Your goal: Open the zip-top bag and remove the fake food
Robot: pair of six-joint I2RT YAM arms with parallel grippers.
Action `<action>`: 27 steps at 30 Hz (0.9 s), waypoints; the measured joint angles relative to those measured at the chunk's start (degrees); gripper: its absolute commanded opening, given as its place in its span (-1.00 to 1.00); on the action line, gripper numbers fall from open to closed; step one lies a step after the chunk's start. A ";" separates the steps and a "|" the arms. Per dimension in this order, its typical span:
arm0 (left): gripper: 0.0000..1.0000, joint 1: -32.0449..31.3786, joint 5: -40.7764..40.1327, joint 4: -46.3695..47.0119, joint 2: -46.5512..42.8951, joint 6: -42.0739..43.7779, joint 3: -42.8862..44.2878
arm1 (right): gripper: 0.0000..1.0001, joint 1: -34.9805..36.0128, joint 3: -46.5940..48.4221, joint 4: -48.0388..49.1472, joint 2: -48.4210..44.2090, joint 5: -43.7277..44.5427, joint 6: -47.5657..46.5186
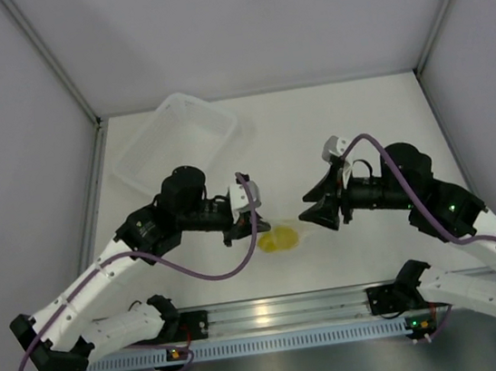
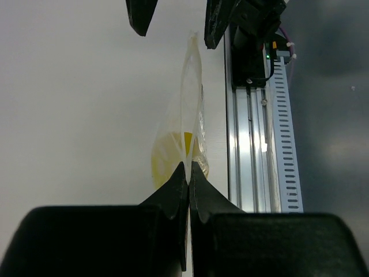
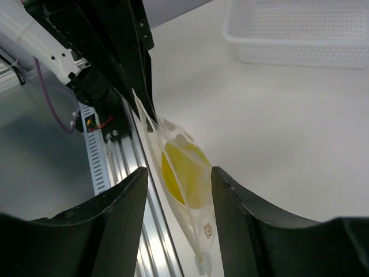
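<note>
Pinching one edge of the zip-top bag (image 2: 190, 98), your left claw (image 2: 188, 176) is pressed together on the plastic. Your right claw (image 3: 177, 173) is spread, a finger at each side of the bag's far end. The fake food (image 2: 172, 151) is inside, near the front rail (image 1: 274, 310) of the worktop (image 1: 349, 117)

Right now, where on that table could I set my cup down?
The far right of the table, between the basket tray and the right wall, is bare. The middle front is crowded: the left gripper pinches the zip-top bag and the open right gripper straddles it.
</note>
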 measured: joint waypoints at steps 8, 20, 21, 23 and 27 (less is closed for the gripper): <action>-1.00 0.00 6.14 -0.02 -0.20 6.01 -0.50 | -0.03 0.00 -3.82 1.31 -0.33 -3.50 0.02; -1.00 0.00 10.21 -0.17 0.57 7.56 2.89 | -0.24 0.00 -5.68 3.32 -0.68 -9.38 0.09; -1.00 0.00 10.54 -0.17 0.61 7.56 3.04 | -0.30 0.00 -5.99 3.74 -0.37 -9.60 0.07; -1.00 0.00 11.39 -0.20 0.94 7.52 3.43 | -0.43 0.00 -6.43 4.28 0.50 -9.73 0.42; -1.00 0.00 12.37 -0.17 2.67 6.73 3.98 | -0.53 0.00 -6.71 4.83 1.16 -9.70 0.70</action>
